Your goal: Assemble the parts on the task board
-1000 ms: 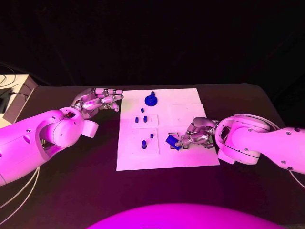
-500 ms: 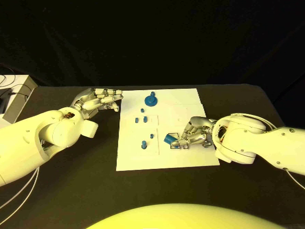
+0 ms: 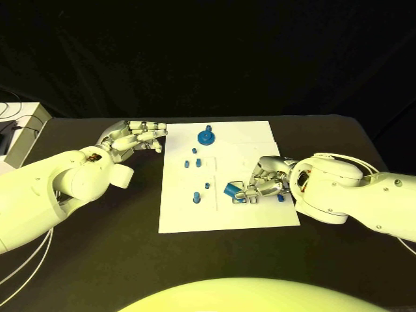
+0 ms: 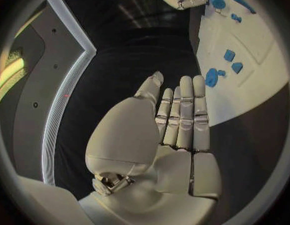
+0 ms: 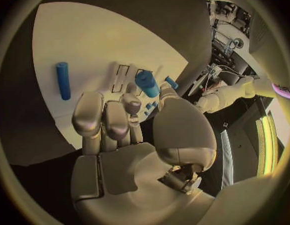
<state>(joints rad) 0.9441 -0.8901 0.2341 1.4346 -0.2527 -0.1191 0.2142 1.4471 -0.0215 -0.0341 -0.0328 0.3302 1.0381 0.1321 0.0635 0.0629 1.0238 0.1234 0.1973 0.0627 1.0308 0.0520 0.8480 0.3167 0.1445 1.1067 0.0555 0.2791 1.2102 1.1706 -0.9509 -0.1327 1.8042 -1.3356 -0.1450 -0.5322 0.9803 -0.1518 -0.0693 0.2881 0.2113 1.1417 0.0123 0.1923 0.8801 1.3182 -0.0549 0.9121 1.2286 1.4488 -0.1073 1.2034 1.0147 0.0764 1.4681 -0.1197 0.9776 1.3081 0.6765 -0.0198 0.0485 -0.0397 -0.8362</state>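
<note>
We're gripping a blue part [image 3: 233, 190] w/ right hand [image 3: 267, 182] over task board [image 3: 229, 221]; left hand [image 3: 133, 138] hovering spread, holding nothing, just off board's left edge.

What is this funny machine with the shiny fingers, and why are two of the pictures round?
It is a robot with two white arms, each ending in a silver hand. The square picture comes from a camera on its head, looking down at a black table. The round ones come from little cameras at its wrists, right behind each hand. On the table lies a white board with small blue parts, like a round one at the far end. The right hand holds a blue part over the board. The left hand holds nothing, with its fingers straight, beside the board.
</note>
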